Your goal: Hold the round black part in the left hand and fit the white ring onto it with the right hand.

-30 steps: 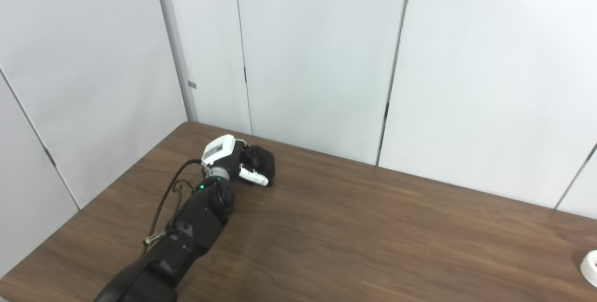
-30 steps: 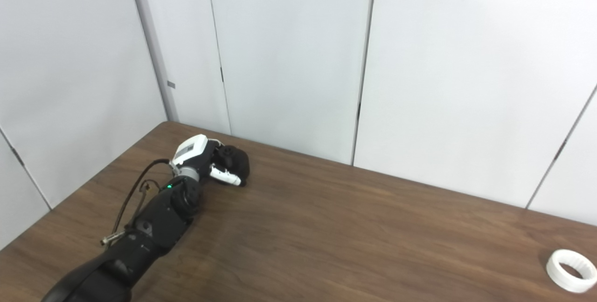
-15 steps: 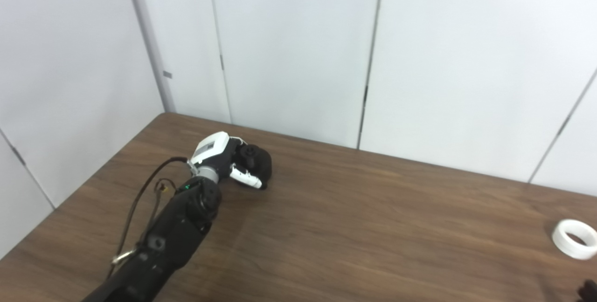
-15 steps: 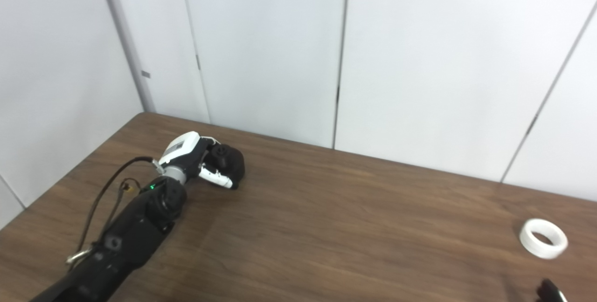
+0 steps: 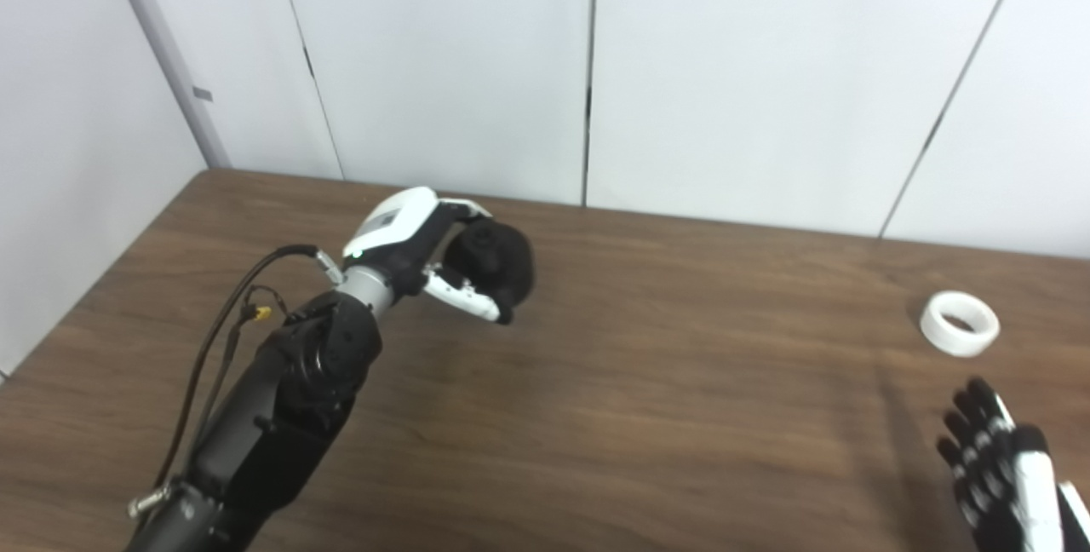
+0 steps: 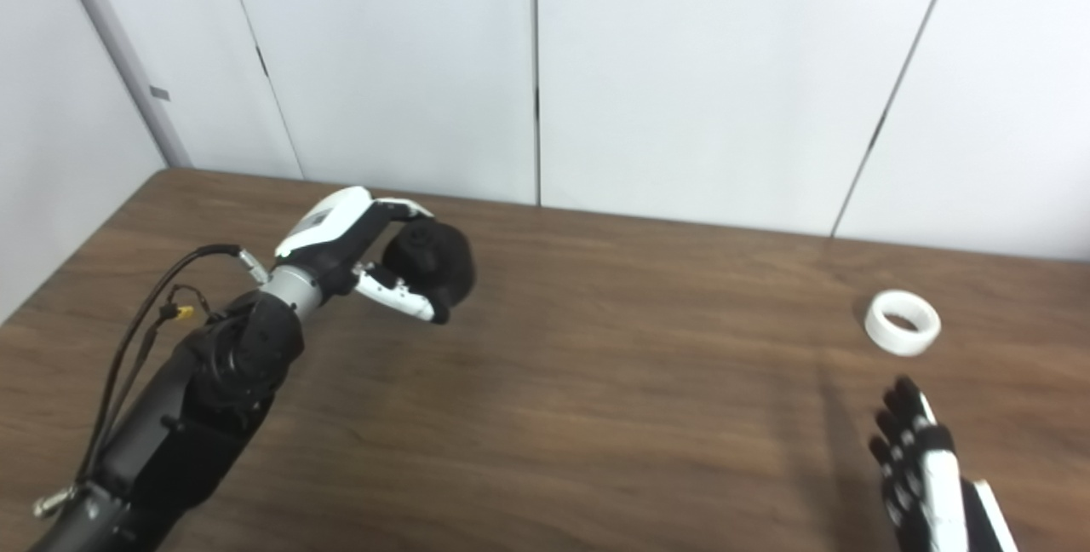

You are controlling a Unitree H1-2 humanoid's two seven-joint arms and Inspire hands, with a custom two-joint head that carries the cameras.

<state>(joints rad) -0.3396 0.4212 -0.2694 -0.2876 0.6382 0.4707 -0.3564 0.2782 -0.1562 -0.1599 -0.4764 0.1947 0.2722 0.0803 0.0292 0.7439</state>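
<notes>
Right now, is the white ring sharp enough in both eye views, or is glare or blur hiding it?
Left eye view: white ring reads cleanly, slightly soft, no glare. Right eye view: the same, a faint shadow beside it; right hand is cut by the frame's bottom edge.

Black round part [image 5: 498, 261]; white ring [image 5: 960, 324]; brown wood-grain table [image 5: 647, 399]; white wall panels [image 5: 749, 66].

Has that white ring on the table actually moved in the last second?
No. The white ring lies on the table; only the camera swung.
</notes>
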